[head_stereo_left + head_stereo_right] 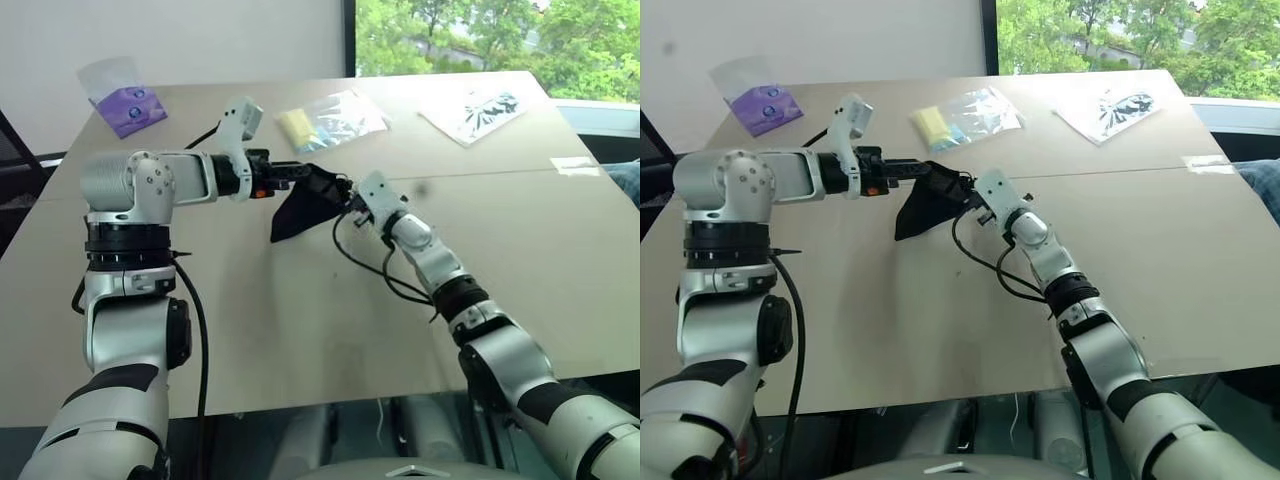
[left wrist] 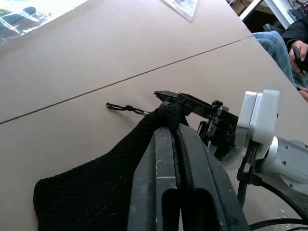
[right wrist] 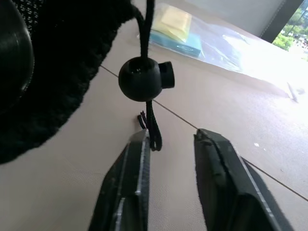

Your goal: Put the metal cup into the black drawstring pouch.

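The black drawstring pouch [image 1: 300, 205] hangs above the table [image 1: 300, 340], its lower corner drooping toward the surface. My left gripper [image 1: 300, 172] is shut on the bunched fabric at its mouth [image 2: 166, 118]. From the right, my right gripper [image 1: 348, 200] comes level up to the mouth. Its fingers [image 3: 137, 154] stand a narrow gap apart, closed on nothing. The pouch's cord with its round black toggle [image 3: 143, 79] dangles just ahead of them. The cord's end hangs by one fingertip. The metal cup is out of view.
At the table's back lie a clear bag with a purple packet [image 1: 125, 100], a clear bag with yellow and blue items [image 1: 325, 120], and a patterned clear bag [image 1: 475, 110]. A seated person's leg [image 2: 274, 45] is beyond the right edge.
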